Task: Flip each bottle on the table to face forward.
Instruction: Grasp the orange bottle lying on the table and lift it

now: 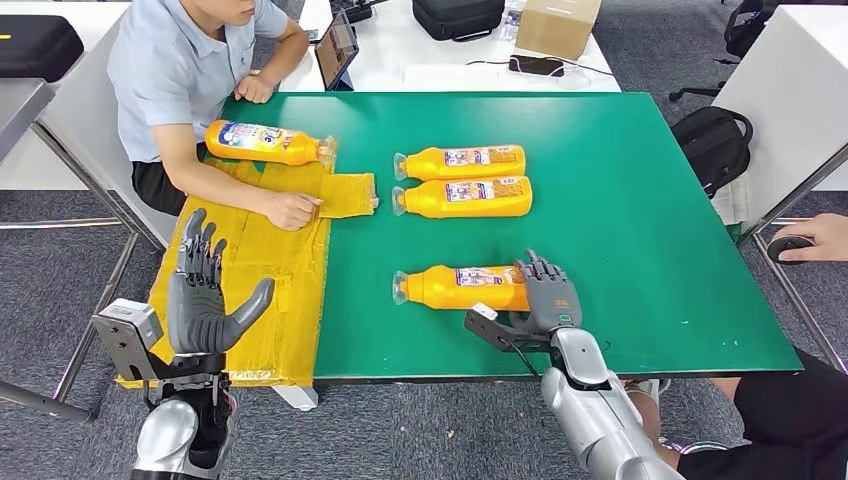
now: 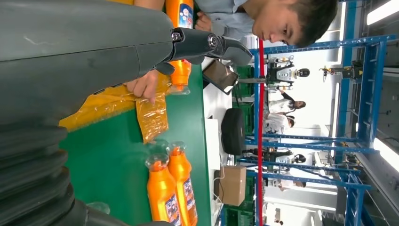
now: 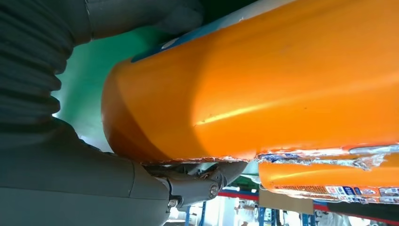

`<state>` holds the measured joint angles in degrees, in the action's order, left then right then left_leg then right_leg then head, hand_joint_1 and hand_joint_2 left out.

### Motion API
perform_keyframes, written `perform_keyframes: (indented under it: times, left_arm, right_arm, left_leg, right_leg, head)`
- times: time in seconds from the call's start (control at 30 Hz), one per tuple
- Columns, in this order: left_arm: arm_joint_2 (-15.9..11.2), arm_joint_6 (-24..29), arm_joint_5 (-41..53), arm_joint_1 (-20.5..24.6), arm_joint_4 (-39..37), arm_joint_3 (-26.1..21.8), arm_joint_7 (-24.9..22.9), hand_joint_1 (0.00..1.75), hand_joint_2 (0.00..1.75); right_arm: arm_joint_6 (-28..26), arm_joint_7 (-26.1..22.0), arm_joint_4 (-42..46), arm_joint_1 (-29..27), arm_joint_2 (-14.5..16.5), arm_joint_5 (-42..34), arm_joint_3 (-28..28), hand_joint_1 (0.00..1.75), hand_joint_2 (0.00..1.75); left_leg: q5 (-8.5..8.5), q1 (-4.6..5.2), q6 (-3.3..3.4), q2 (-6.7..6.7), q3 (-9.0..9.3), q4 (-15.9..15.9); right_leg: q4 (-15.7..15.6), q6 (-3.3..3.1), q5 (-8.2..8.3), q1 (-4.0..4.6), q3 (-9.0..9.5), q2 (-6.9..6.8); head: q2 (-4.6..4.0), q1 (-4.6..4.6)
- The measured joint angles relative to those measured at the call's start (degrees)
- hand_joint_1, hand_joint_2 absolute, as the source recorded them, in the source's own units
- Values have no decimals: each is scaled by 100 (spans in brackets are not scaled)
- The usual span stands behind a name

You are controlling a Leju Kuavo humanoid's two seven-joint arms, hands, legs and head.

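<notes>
Several orange bottles lie on their sides on the green table (image 1: 650,200). Nearest me is one orange bottle (image 1: 455,287) (image 3: 282,80), cap to the left. My right hand (image 1: 545,292) (image 3: 70,179) grips its base end, thumb on one side and fingers on the other. Two more bottles (image 1: 462,160) (image 1: 465,196) lie side by side further back, also seen as bottles (image 2: 162,193) (image 2: 184,183). A fourth bottle (image 1: 268,143) (image 2: 180,77) lies at the far left by a person. My left hand (image 1: 205,295) (image 2: 84,61) is raised and open above the table's left edge, holding nothing.
A yellow-taped sheet lies over the table's left side, and a seated person's hand (image 1: 292,209) presses on it. A tablet (image 1: 337,48) and a cardboard box (image 1: 557,22) stand behind. A black backpack (image 1: 712,140) sits to the right, near another person's hand (image 1: 815,237).
</notes>
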<state>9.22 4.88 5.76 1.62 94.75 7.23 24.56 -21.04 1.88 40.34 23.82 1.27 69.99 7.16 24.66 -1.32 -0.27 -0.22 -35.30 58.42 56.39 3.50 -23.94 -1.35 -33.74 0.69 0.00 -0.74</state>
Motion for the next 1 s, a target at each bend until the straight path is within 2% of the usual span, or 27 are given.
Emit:
perform_keyframes:
  times: [0.13, 0.23, 0.47, 0.53, 0.6, 0.67, 0.73, 0.8, 0.87, 1.0]
  left_arm:
    - [-10, -5, -36, 40, -57, 11, 3, 0, 175]
    - [-29, -41, -79, 67, -103, 15, 5, 0, 175]
    - [-64, -152, -184, 118, -209, 28, 6, 0, 175]
    - [-77, -177, -202, 135, -242, 34, 16, 0, 175]
    - [-87, -153, -176, 161, -292, 62, 52, 0, 175]
    - [-90, 0, -22, 190, -384, 123, 66, 0, 175]
    - [-89, 201, 199, 205, -520, 193, -2, 0, 175]
    - [-87, 229, 308, 203, -707, 279, -221, 0, 175]
    - [-82, 29, 249, 155, -928, 386, -462, 0, 175]
    - [-44, -318, 150, -126, -1240, 624, -485, 0, 175]
  right_arm:
    - [81, -3, -242, 172, -1, -80, 1, 160, 175]
    - [154, -3, -406, 288, -4, -159, 1, 159, 175]
    - [218, -180, -734, 440, -22, -408, -1, 171, 175]
    - [245, -542, -768, 443, -22, -694, -12, 171, 175]
    - [320, -1163, -766, 396, -6, -1198, -58, 172, 175]
    - [380, -1812, -683, 268, 45, -1745, -126, 174, 175]
    - [373, -2206, -504, 88, 118, -2147, -161, 174, 175]
    - [246, -2397, -247, -109, 195, -2408, -166, 175, 175]
    - [40, -2533, 76, -330, 276, -2620, -164, 175, 175]
    - [-304, -2746, 824, -732, 463, -3122, -134, 175, 175]
  left_leg:
    - [1, 0, 0, 1, 12, 0]
    - [2, -1, -1, 1, 26, 0]
    - [4, -1, -1, 1, 57, 0]
    - [6, -1, -2, 3, 64, 0]
    - [7, -1, -3, 6, 67, 0]
    - [7, -1, -4, 5, 68, 0]
    - [7, -2, -4, 4, 64, 0]
    - [7, -2, -4, 3, 58, -1]
    - [6, -2, -4, 1, 46, -1]
    - [5, 0, -4, -1, 9, 0]
  right_leg:
    - [-2, 0, -1, 0, 9, 1]
    - [-3, -1, -1, 1, 21, 1]
    - [-5, -2, -2, 1, 49, 1]
    - [-5, -2, -2, 2, 54, 3]
    - [-5, -2, -2, 2, 57, 5]
    - [-4, -2, -2, 2, 58, 6]
    - [-3, -2, -2, 2, 57, 5]
    - [-2, -2, -2, 2, 55, 5]
    - [0, -1, -2, 2, 49, 5]
    - [2, -1, -2, 0, 13, 4]
  head:
    - [0, -1]
    - [0, -1]
    - [0, -2]
    - [0, -2]
    - [0, -2]
    - [0, -2]
    - [0, -1]
    - [0, 0]
    - [0, -1]
    - [0, 0]
